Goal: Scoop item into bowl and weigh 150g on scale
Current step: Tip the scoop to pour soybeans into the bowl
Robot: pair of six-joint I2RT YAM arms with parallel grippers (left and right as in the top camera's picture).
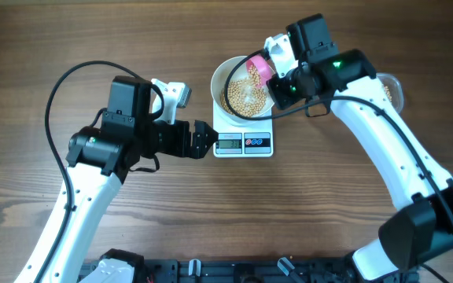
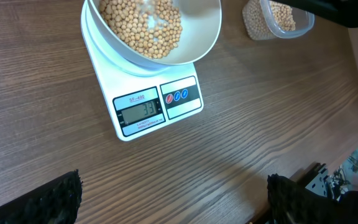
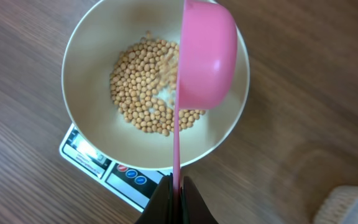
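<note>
While the left pincer (image 1: 203,140) is spread wide and empty just before the scale (image 2: 138,112), the white bowl (image 3: 86,74) is seen resting on that scale. The beans (image 3: 143,87) are heaped in the bowl, over which a pink scoop (image 3: 207,56) is tipped, its handle clenched by the right pincer (image 3: 174,198); beyond, a clear tub (image 2: 278,18) is set on the table (image 2: 260,137).

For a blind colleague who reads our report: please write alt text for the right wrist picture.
A pink scoop, its thin handle pinched by the right fingers at the bottom edge, is tipped on its side over a white bowl holding tan beans. The bowl stands on a white scale on a wooden table.
</note>
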